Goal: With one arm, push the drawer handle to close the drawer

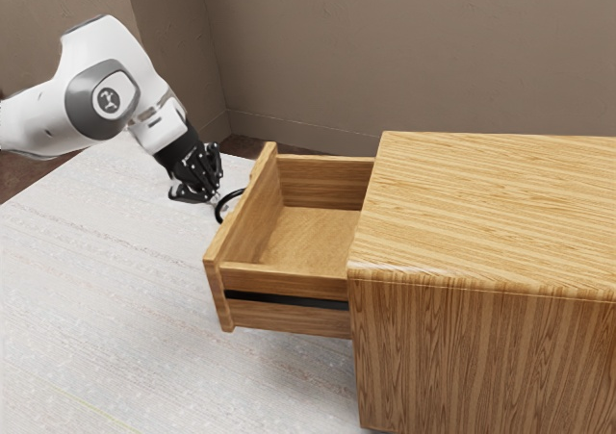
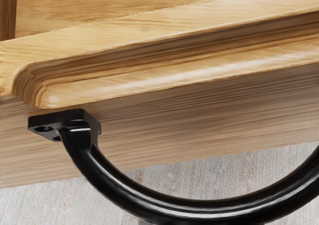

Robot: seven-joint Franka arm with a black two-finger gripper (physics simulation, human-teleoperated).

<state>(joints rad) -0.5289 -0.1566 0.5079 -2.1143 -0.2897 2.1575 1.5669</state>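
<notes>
In the exterior view the black gripper [image 1: 212,197] points down at the outer side of the drawer front, right beside the curved black handle [image 1: 223,203]. Whether the two touch is unclear. The wooden drawer [image 1: 279,282] stands pulled well out of the cabinet [image 1: 481,213], its inside visible and bare. From the hand, the wrist view looks onto the handle [image 2: 124,184], a thick black arc fixed by a flat mount to the drawer front [image 2: 149,120]. Part of the handle runs out of that view.
A pale, textured floor [image 1: 115,290] lies below the arm and the drawer. Brown walls [image 1: 385,49] stand behind. The cabinet's broad top sits higher than the drawer, toward the exterior view's right.
</notes>
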